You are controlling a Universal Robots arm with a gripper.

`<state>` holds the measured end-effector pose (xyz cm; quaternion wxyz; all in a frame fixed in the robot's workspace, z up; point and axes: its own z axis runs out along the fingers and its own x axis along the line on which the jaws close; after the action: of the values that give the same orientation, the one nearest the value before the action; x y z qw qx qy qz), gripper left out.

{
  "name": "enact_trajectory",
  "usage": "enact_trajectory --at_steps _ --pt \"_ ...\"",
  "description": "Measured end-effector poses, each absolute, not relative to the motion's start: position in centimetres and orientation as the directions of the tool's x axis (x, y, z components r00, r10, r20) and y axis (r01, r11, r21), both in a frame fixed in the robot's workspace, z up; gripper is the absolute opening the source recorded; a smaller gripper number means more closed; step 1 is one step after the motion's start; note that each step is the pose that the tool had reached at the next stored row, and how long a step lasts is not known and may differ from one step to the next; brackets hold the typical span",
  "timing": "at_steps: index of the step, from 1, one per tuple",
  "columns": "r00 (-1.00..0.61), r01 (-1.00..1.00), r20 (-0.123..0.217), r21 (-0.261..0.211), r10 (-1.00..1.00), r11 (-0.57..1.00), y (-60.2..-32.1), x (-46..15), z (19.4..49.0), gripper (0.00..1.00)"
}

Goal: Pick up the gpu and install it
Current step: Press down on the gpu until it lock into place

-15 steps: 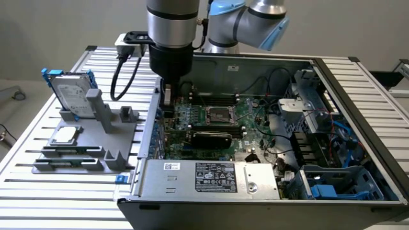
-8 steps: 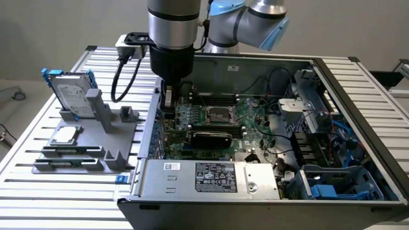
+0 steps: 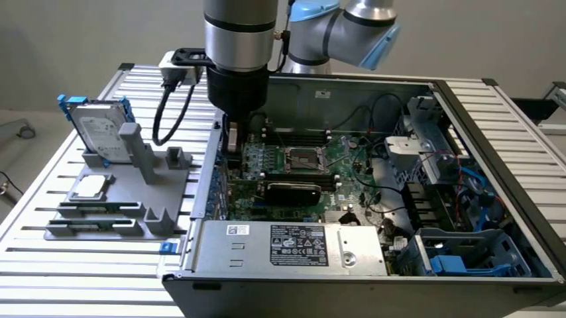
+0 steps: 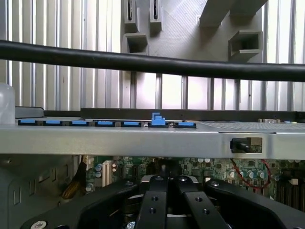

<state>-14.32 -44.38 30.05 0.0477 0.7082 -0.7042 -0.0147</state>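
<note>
green motherboard (image 3: 305,169) lay flat in the open computer case (image 3: 460,99), which rested on a slatted aluminium table (image 3: 89,278). the arm (image 3: 238,40) stood vertically over the case's edge at the exterior view's left, its gripper (image 3: 233,142) lowered just inside the rear wall, where the expansion slots sit. in the wrist view the gripper (image 4: 167,183) showed black fingers (image 4: 153,202) drawn together, tips meeting above the board; whether anything thin was pinched between them could not be told. a pale strip at the gripper in the exterior view may have been a bracket, but this was uncertain. the gpu (image 3: 293,192), judged to be the black rounded shroud lying across the board near the middle of the case, sat level and low among the slots, a posture consistent with a card already seated; that is an inference only. beside the case, on the exterior view's left, a grey fixture (image 3: 132,192) held parts upright or flat in pockets, presumably so the gripper could take them by an edge: a silver hard drive (image 3: 99,129) in a blue frame stood on end there. a black cable (image 4: 152,62) crossed the wrist view.
</note>
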Motion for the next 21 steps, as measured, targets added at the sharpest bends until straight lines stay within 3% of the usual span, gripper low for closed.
enact_trajectory --at_steps 21 --pt "0.008 -0.996 0.061 0.088 -0.998 -0.002 -44.46 -14.57 29.68 0.11"
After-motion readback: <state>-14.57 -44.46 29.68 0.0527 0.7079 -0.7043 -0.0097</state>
